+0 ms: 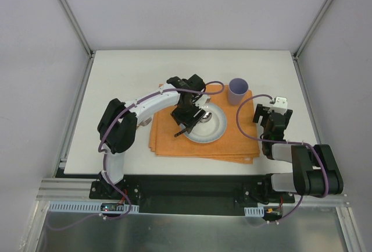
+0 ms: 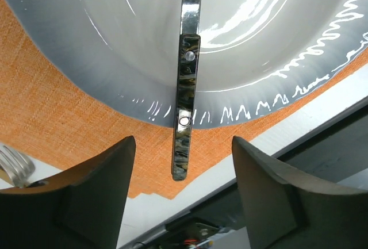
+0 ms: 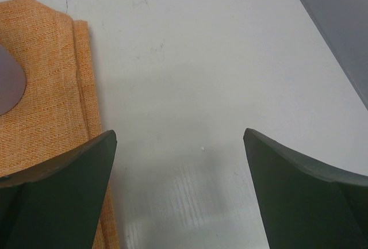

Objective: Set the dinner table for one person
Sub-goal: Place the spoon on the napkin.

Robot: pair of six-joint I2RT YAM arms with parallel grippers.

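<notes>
Dinner table [image 1: 116, 83] beneath left claw [image 2: 183, 142] and right claw [image 3: 179, 134], both open; left wrist view alone shows riveted handle [image 2: 187, 76] crossing plate [image 2: 115, 42]

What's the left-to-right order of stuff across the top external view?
Order: left arm's elbow → plate → purple cup → right pincer. Skipped: the orange placemat spans under plate and cup, and the left pincer with the utensil sits over the plate.
</notes>
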